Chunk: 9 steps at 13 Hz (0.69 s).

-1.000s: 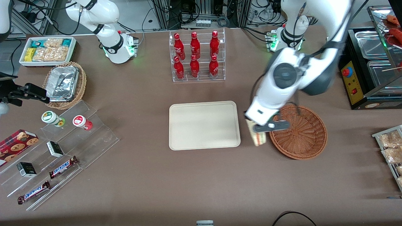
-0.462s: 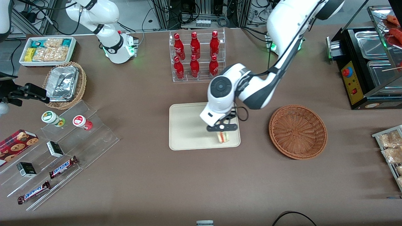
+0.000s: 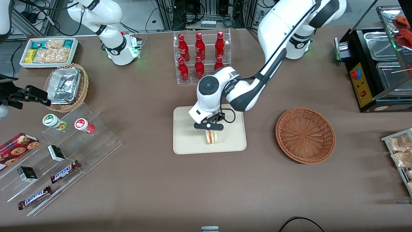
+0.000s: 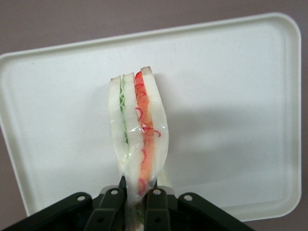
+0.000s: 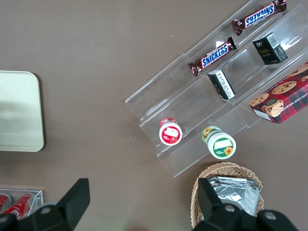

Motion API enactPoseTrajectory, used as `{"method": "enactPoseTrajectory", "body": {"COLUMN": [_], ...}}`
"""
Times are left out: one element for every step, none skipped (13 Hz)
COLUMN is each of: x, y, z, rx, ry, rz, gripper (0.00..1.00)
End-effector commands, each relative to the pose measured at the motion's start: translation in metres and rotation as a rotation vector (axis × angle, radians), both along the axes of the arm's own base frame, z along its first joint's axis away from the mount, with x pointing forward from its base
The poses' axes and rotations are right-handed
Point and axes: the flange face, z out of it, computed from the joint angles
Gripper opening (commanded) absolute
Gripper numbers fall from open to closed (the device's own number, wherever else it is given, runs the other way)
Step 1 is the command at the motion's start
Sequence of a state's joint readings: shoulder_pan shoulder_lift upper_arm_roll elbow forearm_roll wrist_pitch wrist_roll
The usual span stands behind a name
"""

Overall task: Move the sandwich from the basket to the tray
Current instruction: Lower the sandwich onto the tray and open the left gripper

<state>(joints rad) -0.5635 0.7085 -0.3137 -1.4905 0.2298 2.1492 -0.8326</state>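
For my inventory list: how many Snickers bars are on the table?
2. Both lie on the clear stepped stand toward the parked arm's end: one Snickers bar, another nearer the front camera. The gripper holds the sandwich above the tray.

Robotics lab staged as a snack shop: brown table [image 3: 145, 180], clear acrylic rack of red soda bottles [image 3: 201, 58], stepped acrylic shelf with Snickers bars [image 3: 64, 171], black food-warmer case [image 3: 379, 67], cable-filled equipment racks [image 3: 206, 13].
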Motion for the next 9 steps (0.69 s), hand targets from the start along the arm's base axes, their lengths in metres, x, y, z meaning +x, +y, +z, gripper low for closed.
{"method": "enactPoseTrajectory", "body": {"x": [0.000, -0.001, -0.001, -0.001, 0.000, 0.002, 0.003, 0.006, 0.011], "y": [-0.007, -0.008, -0.008, -0.008, -0.008, -0.006, -0.004, 0.001, 0.008], "z": [-0.009, -0.013, -0.013, -0.013, -0.007, -0.003, 0.003, 0.016, 0.037], "rx": [0.018, 0.019, 0.015, 0.014, 0.015, 0.019, 0.032, 0.039, 0.041], "ry": [-0.024, -0.020, -0.021, -0.020, -0.027, -0.026, -0.021, -0.028, -0.045], "rz": [-0.010, -0.011, -0.010, -0.009, -0.009, -0.003, 0.003, 0.022, 0.070], "gripper": [0.00, 0.00, 0.20, 0.69, 0.99, 0.99, 0.99, 0.99, 0.99]}}
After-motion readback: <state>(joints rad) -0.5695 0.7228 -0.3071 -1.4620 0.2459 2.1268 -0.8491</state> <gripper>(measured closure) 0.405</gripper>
